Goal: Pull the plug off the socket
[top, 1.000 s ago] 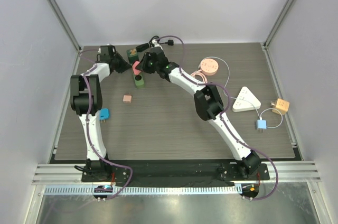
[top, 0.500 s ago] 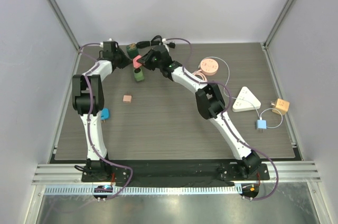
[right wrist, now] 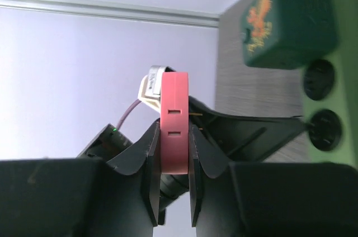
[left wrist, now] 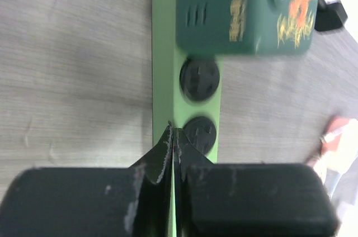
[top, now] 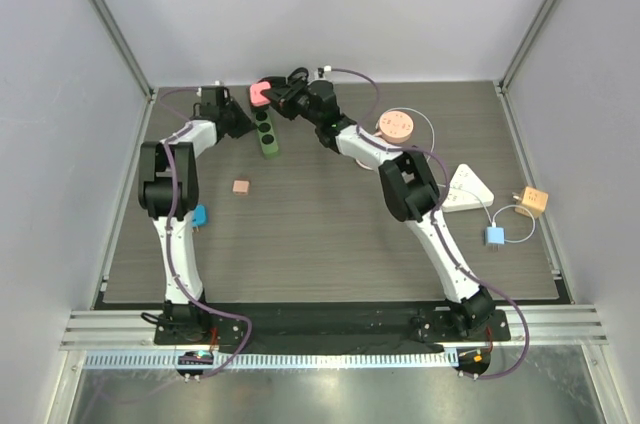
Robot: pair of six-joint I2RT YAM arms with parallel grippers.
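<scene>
The green socket strip (top: 267, 136) lies at the back left of the table, with three round black sockets bare (left wrist: 199, 79). My right gripper (top: 270, 96) is shut on the pink plug (top: 260, 94), which hangs in the air clear of the strip; its flat body (right wrist: 174, 119) is clamped between the fingers and its brass prongs show free. My left gripper (top: 243, 126) is shut, and its tips (left wrist: 172, 132) rest on the strip's near part (left wrist: 162, 69). A dark green plug (left wrist: 240, 10) is still seated at the strip's far end, also seen as the dark green plug (right wrist: 291, 24).
A small pink cube (top: 240, 186) and a blue plug (top: 198, 215) lie beside the left arm. At the right are a round peach reel (top: 395, 125), a white triangular hub (top: 467, 189), an orange cube (top: 532, 201) and a light blue adapter (top: 494, 236), joined by thin cables.
My right gripper has carried the pink plug up and toward the back wall, off the strip. The strip has swung straighter under the left gripper, which shifted slightly right.
</scene>
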